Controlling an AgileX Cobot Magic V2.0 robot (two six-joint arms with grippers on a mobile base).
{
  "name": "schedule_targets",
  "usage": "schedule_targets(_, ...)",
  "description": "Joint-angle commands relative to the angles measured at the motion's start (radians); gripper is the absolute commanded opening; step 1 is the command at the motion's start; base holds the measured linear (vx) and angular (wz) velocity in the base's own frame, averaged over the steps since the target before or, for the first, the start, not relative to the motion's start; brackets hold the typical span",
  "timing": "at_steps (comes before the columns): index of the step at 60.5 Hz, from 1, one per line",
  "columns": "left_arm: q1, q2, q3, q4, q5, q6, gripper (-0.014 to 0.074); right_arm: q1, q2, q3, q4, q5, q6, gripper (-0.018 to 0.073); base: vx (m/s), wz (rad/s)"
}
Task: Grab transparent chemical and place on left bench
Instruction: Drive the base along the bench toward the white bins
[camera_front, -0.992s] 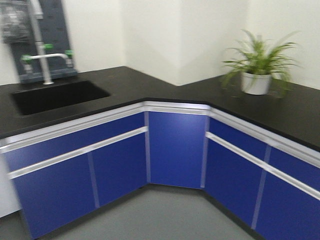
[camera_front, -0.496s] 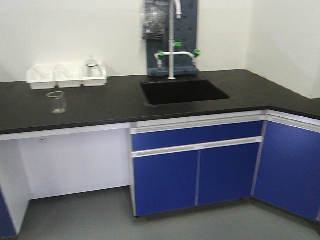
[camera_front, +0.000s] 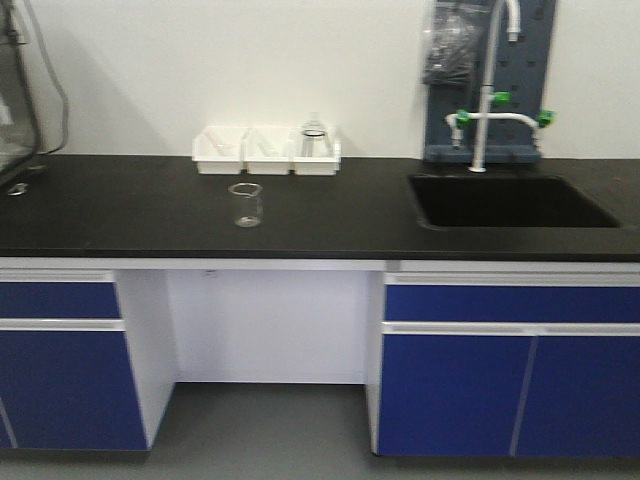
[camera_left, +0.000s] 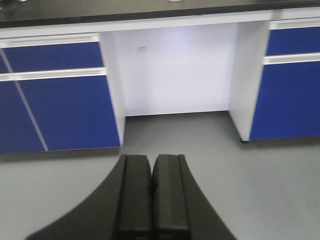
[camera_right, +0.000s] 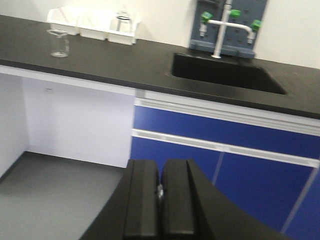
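Presently I am holding my left gripper (camera_left: 151, 200) with its fingers pressed flat together, gripping nothing and touching nothing, above the grey floor (camera_left: 270, 180). My right gripper (camera_right: 160, 200) is likewise pressed together and holding nothing. The transparent beaker (camera_front: 245, 204) is standing upright on the black bench (camera_front: 130, 220), just in front of three white trays (camera_front: 222, 165) at the far wall and well left of the sink (camera_front: 430, 215). A second clear vessel (camera_front: 314, 140) is sitting in the rightmost tray; blur is making its shape uncertain. A dark framed unit (camera_front: 15, 100) is being cut off at the left edge.
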Motion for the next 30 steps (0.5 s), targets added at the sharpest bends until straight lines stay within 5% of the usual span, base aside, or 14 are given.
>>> schedule_targets(1,-0.002,-0.019,0.016,-0.001,-0.078,-0.008,-0.0003,-0.001,-0.001,-0.03,-0.01,-0.075,-0.003,-0.0004,0.17,0.48)
schedule_targets(30,-0.002,-0.019,0.016,-0.001,-0.078,-0.008,-0.0003,-0.001,-0.001,-0.03,-0.01,-0.075,-0.003,-0.0004,0.22,0.58)
